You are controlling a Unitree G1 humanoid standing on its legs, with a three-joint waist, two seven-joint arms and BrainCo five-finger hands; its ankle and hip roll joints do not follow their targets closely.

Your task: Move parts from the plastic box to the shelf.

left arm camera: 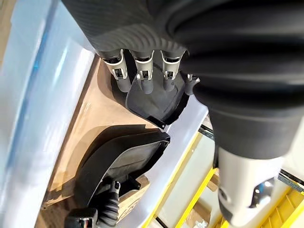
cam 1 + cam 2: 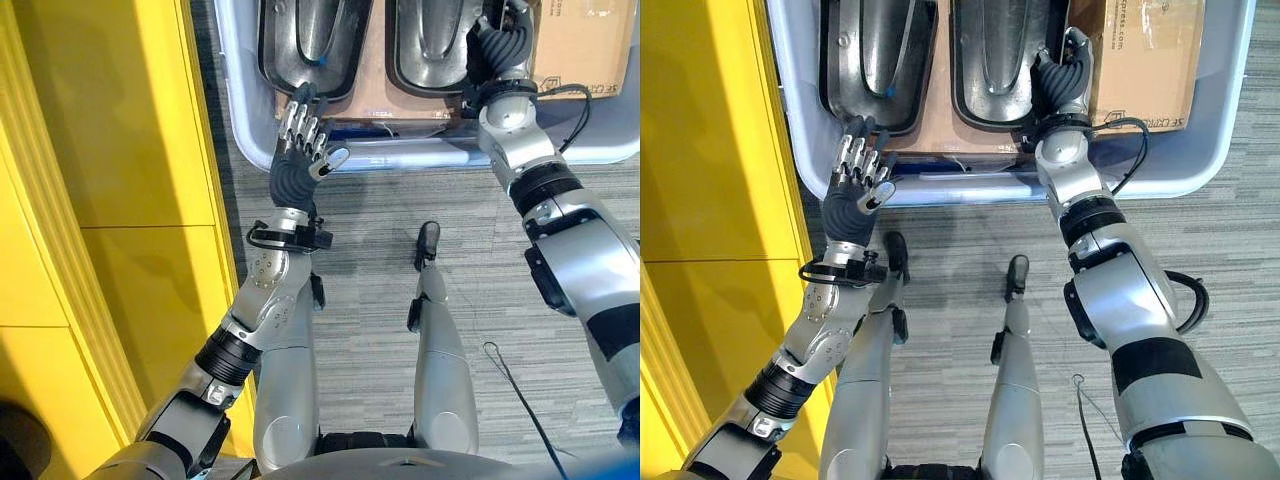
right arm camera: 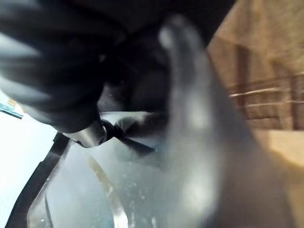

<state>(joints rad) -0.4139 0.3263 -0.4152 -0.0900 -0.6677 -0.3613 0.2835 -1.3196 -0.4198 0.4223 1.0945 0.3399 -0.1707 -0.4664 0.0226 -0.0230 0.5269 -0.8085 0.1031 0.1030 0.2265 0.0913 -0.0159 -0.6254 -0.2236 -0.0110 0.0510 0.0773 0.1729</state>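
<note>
- Two dark moulded parts, left part [image 2: 875, 60] and right part [image 2: 1000, 60], lie side by side in the plastic box [image 2: 1225, 140], beside a cardboard box [image 2: 1150, 60]
- Left hand [image 2: 855, 190] hovers at the box's near rim, fingers straight
- Right hand [image 2: 1065, 85] reaches the right part's edge; finger state cannot be told

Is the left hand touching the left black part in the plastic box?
Not touching. In the left wrist view the left hand has its fingertips hovering above the near edge of the black part, fingers straight.
</note>
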